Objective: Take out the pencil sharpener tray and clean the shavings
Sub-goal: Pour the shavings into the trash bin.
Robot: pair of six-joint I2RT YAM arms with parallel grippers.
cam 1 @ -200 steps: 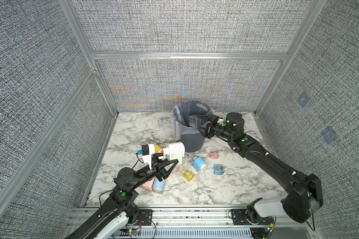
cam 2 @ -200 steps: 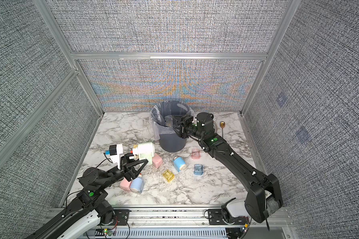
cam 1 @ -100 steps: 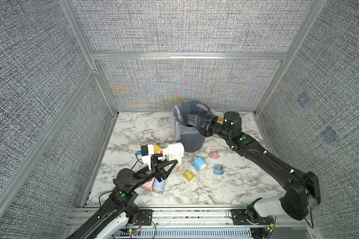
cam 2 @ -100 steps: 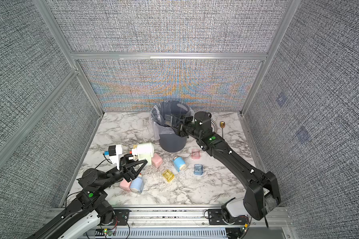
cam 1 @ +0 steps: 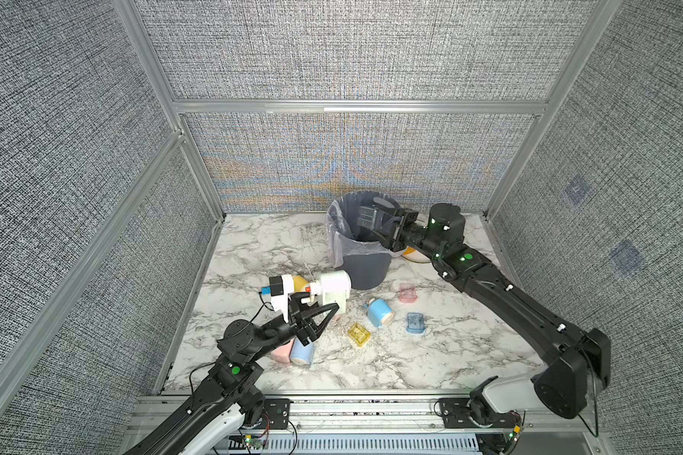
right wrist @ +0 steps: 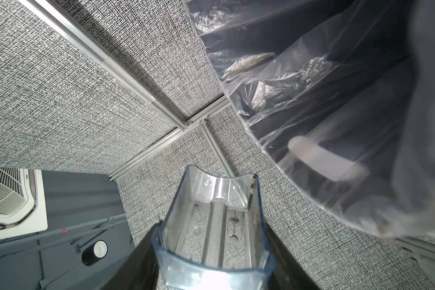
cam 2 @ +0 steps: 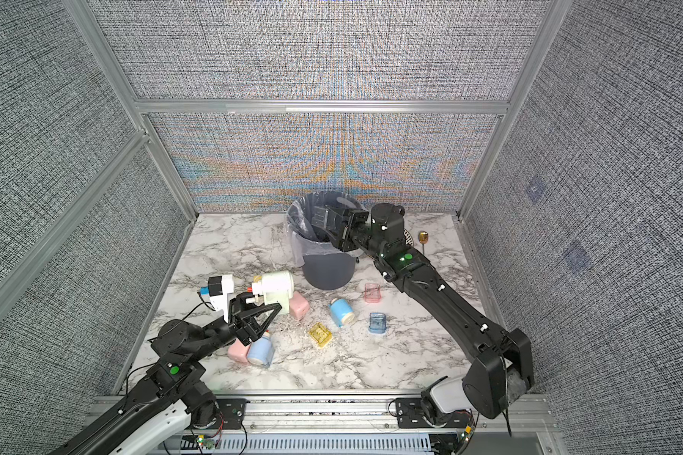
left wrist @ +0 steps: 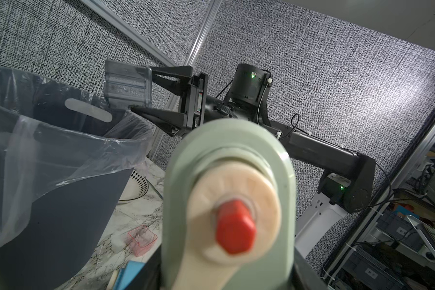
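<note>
Two right fingers (left wrist: pixel 166 75) pinch the tray (left wrist: pixel 127 85) between them; left fingers (cam 1: pixel 329 307) grip the sharpener (cam 1: pixel 332 289).

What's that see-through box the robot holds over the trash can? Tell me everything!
It is a small tray of clear, bluish-tinted plastic, open on one side, with a raised ridge down its middle. It looks nearly empty: only a few dark shavings cling inside. The right gripper pinches it from both sides, in the air over the mouth of the bag-lined bin.
</note>
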